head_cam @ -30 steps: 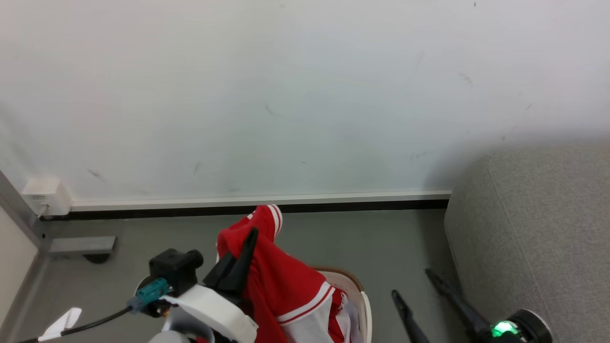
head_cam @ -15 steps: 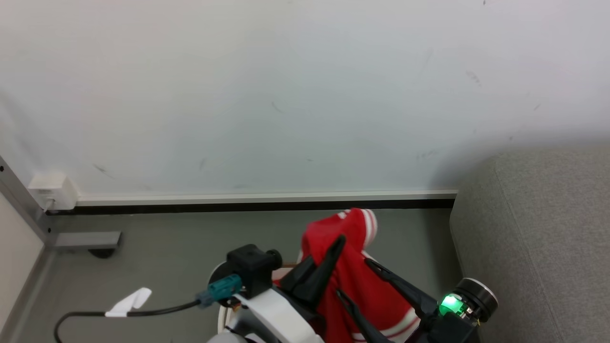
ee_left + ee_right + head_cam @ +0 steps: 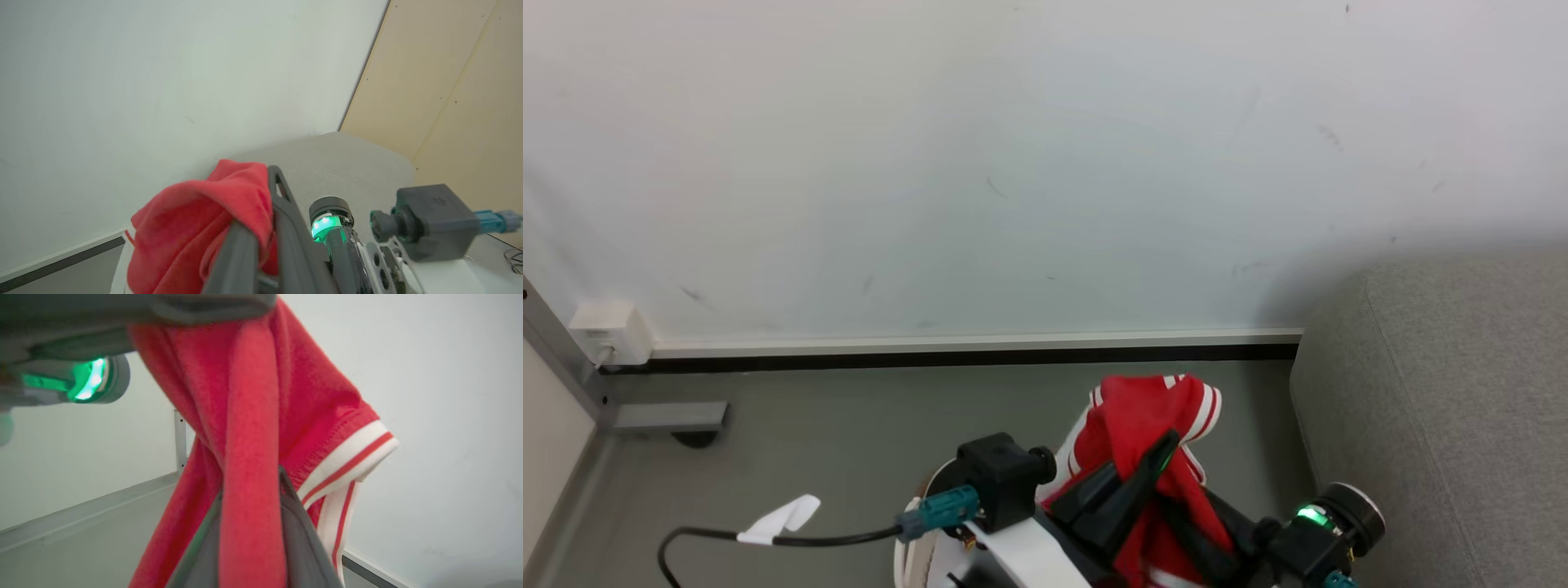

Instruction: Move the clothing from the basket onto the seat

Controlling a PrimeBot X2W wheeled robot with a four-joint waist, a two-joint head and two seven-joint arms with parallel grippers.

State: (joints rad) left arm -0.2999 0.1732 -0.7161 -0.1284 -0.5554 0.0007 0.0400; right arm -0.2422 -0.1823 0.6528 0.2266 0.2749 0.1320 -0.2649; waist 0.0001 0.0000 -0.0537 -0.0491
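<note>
Clothing [image 3: 1143,408], red with white stripes, hangs at lower centre, clenched in the left claw [image 3: 1156,461]; the right claw [image 3: 282,486] seemingly grips it too, near the seat [image 3: 1437,408].

A scuffed white wall [image 3: 1013,163] meets the grey floor [image 3: 849,408] along a pale skirting board [image 3: 972,341]; a white box [image 3: 609,331] sits leftward.

A red garment [image 3: 310,396] hangs from the left gripper [image 3: 229,310] at the top edge, with a green light [image 3: 88,377] glowing beside it. A thick band of the cloth runs down between the two fingers of the right gripper [image 3: 250,490], pinched there. The white-striped cuff [image 3: 347,457] sticks out rightward against a white wall [image 3: 449,416]. Grey floor [image 3: 81,539] lies at the lower left.
</note>
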